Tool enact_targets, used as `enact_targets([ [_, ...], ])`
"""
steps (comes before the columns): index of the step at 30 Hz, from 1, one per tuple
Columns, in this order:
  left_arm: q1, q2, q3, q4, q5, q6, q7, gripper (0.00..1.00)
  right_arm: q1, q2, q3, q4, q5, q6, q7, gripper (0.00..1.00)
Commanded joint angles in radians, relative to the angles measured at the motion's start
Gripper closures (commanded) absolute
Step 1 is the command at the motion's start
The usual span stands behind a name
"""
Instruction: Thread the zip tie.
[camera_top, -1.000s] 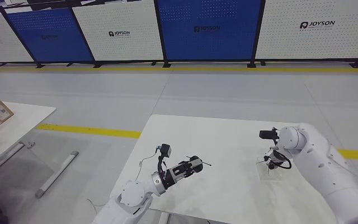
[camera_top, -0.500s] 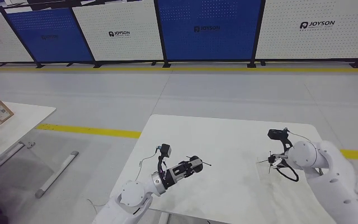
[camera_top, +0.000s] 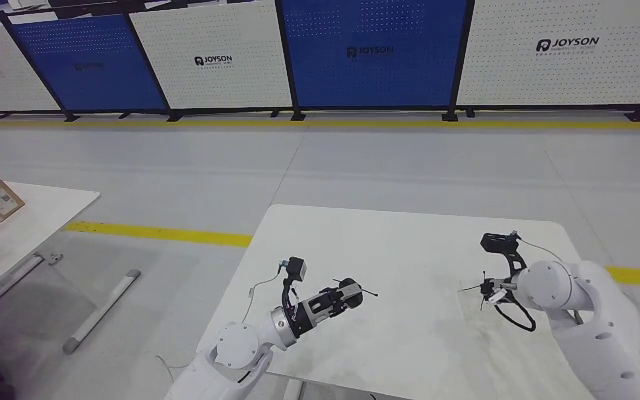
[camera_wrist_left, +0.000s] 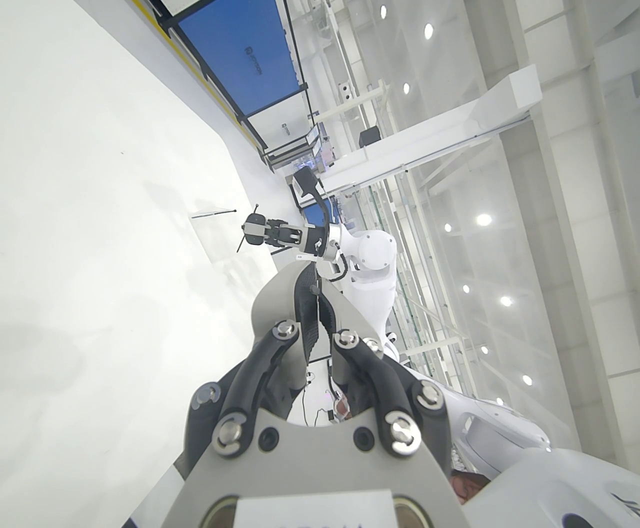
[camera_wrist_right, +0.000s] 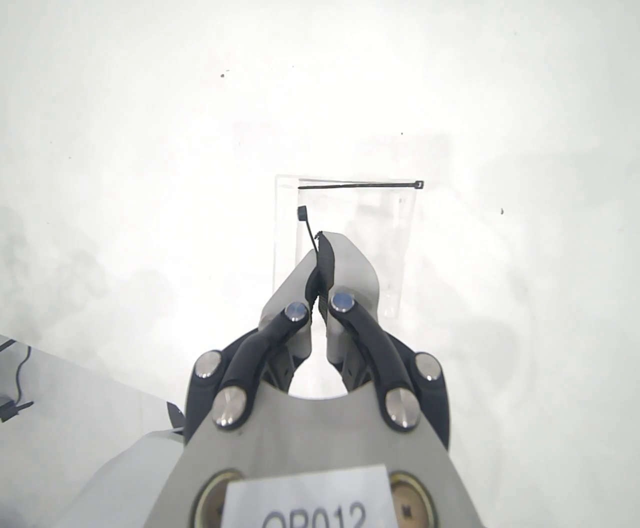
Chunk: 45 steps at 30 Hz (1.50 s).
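Holding: R gripper (camera_wrist_right: 322, 247) clamped on zip tie (camera_wrist_right: 306, 224), head just ahead of tips.
Axis: tie runs fwd, in line w/ gripper.
L gripper (camera_wrist_left: 315, 286): closed on second tie (camera_top: 371, 293), well apart, facing R.

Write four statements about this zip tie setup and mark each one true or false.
1. The right pincer is shut on a zip tie. True.
2. A loose zip tie lies across the top of the clear box. True.
3. The left pincer is wide open. False: it is shut on a thin black strip.
4. The two pincers touch each other. False: they are well apart, at opposite sides of the table.
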Motion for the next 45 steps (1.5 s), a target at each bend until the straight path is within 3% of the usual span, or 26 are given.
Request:
enact_targets([
  [1,0.000,0.000,0.000,0.000,0.000,0.000,0.000,1.00,-0.002,0.000,0.001,0.000,0.000,0.000,-0.008,1.00],
  [5,0.000,0.000,0.000,0.000,0.000,0.000,0.000,1.00,-0.044,0.008,0.048,-0.065,-0.005,0.016,-0.088,1.00],
  [13,0.000,0.000,0.000,0.000,0.000,0.000,0.000,1.00,-0.252,0.040,0.213,-0.345,0.026,0.003,-0.223,1.00],
  [35,-0.001,0.000,0.001,-0.001,0.003,0.001,0.002,1.00,-0.252,0.040,0.213,-0.345,0.026,0.003,-0.223,1.00],
  [39,-0.022,-0.004,0.030,-0.005,0.161,0.018,0.104,1.00,-0.252,0.040,0.213,-0.345,0.026,0.003,-0.223,1.00],
  [45,-0.095,-0.025,0.131,0.067,0.284,0.071,0.233,1.00,-0.252,0.040,0.213,-0.345,0.026,0.003,-0.223,1.00],
])
